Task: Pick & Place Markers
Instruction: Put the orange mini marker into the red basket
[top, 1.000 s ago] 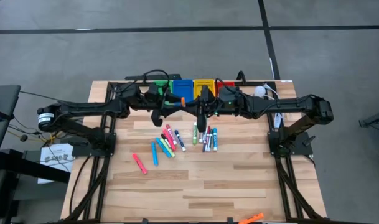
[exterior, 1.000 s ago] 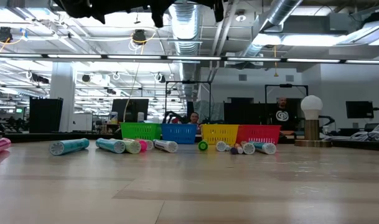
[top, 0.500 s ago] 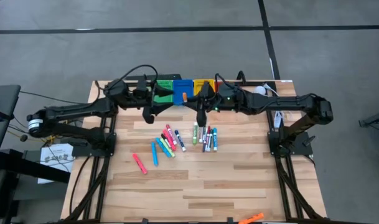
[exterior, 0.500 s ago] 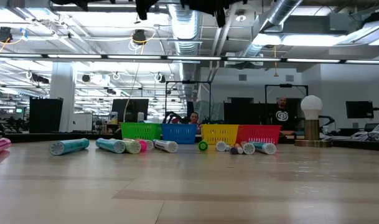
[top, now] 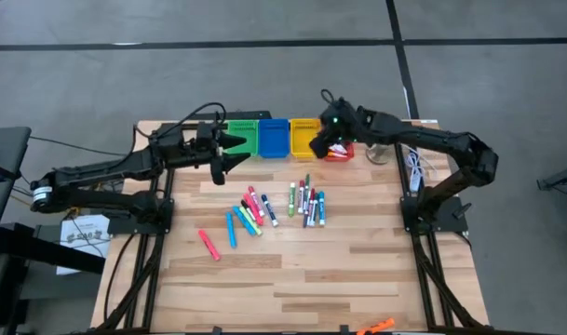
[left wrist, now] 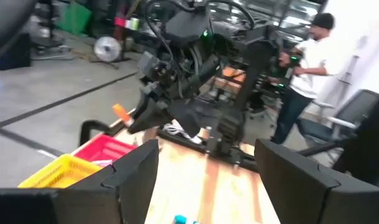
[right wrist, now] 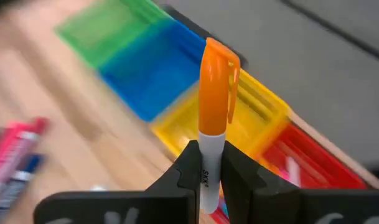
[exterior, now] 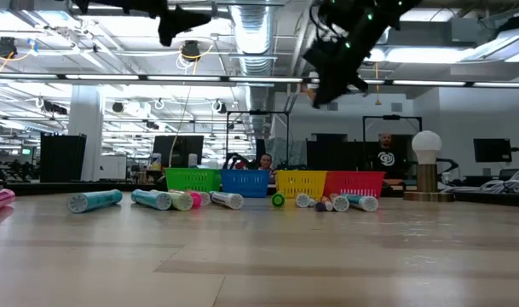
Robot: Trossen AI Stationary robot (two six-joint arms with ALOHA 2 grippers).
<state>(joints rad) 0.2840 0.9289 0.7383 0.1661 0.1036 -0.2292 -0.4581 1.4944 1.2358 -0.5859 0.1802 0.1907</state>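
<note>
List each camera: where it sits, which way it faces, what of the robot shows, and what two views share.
High: above, looking straight down; both arms over the table.
Low: at tabletop height, looking across at the four bins; arms overhead.
Left wrist: on the left arm, past its open left gripper toward the right arm.
Right wrist: on the right arm; right gripper holds an orange marker.
Shared: that marker shows in both wrist views.

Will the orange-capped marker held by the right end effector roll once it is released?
Probably. The orange-capped marker looks round and slim, so likely rolls; its cap clip may limit that. Held by the right end effector, it appears rigid and light.
</note>
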